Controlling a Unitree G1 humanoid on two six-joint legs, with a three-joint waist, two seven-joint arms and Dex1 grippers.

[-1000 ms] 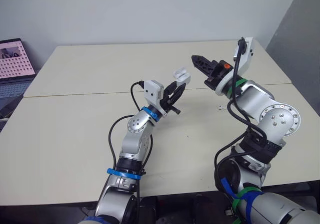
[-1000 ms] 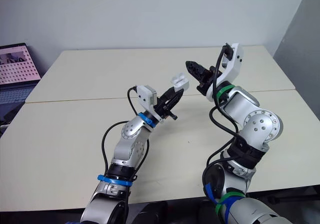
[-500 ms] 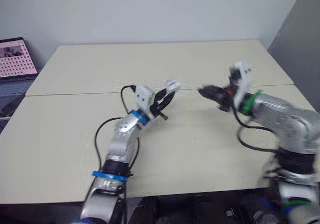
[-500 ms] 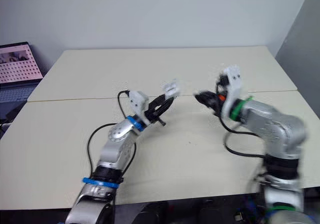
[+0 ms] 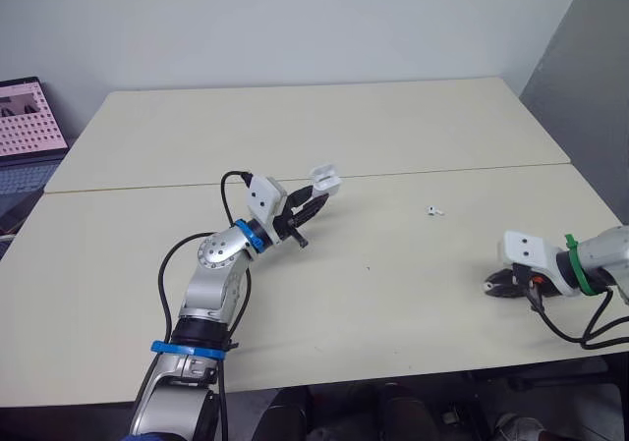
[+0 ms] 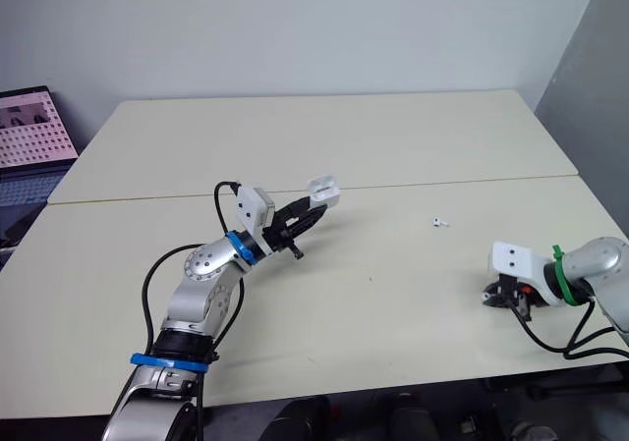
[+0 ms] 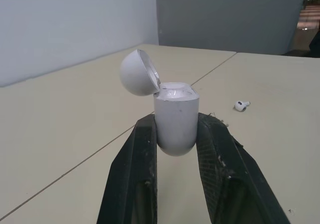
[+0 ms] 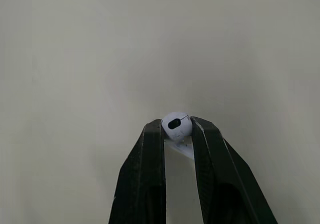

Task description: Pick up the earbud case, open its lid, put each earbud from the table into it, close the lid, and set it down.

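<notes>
Here, my left gripper (image 5: 309, 203) clamps the case (image 7: 174, 115) above the table (image 5: 295, 137), lid (image 7: 137, 73) swung open to receive, while my right gripper (image 6: 489, 295), low by the near edge, pinches an earbud (image 8: 176, 123) for it; the second earbud (image 5: 433, 209) lies between them.

Beige table (image 5: 393, 127) w/ seam (image 5: 128, 188) across mid; one earbud (image 5: 433, 209) lies right of centre

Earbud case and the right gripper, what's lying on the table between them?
One loose earbud, roughly midway, on otherwise bare table, as the left eye view shows.
</notes>
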